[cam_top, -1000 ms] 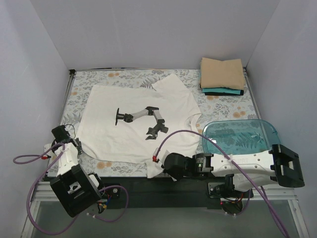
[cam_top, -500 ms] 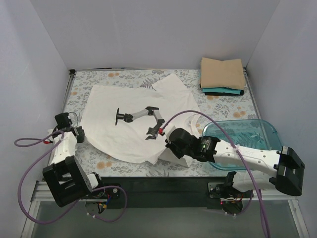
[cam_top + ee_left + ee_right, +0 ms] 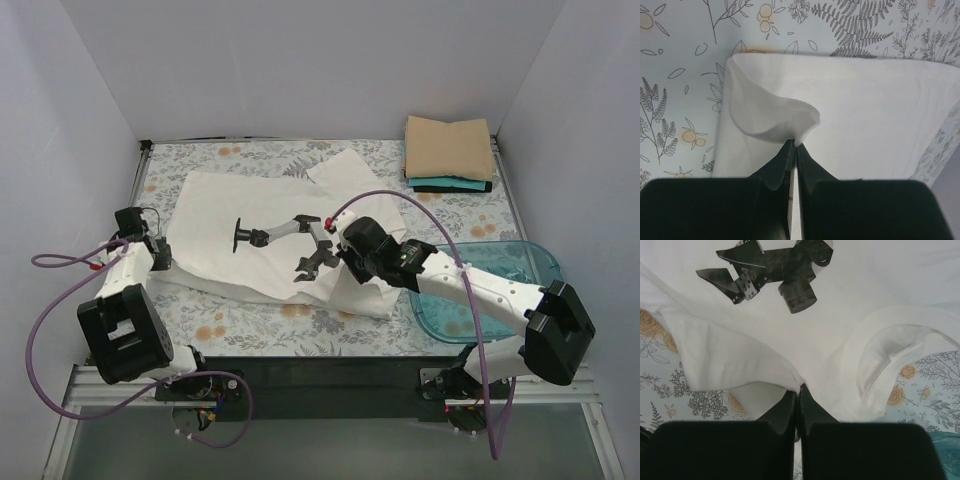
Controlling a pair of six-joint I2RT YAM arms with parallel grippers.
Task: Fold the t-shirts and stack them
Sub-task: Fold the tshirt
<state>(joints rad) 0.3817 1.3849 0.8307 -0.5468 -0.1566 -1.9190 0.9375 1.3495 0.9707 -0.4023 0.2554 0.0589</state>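
While the folded t-shirts (image 3: 449,148) sit stacked at the far right corner, the off-white t-shirt (image 3: 250,205) lies mid-table, barely into its first fold: left gripper (image 3: 794,146) and right gripper (image 3: 799,389) both clamped on its near hem. More folds plus stacking probably left.

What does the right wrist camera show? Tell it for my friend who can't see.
The right end effector, shut at bottom centre, pinches a fold of the off-white shirt. A black robot-arm print sits on the shirt at the top. Floral cover shows at both lower sides, with a bit of blue tub in the bottom right corner.
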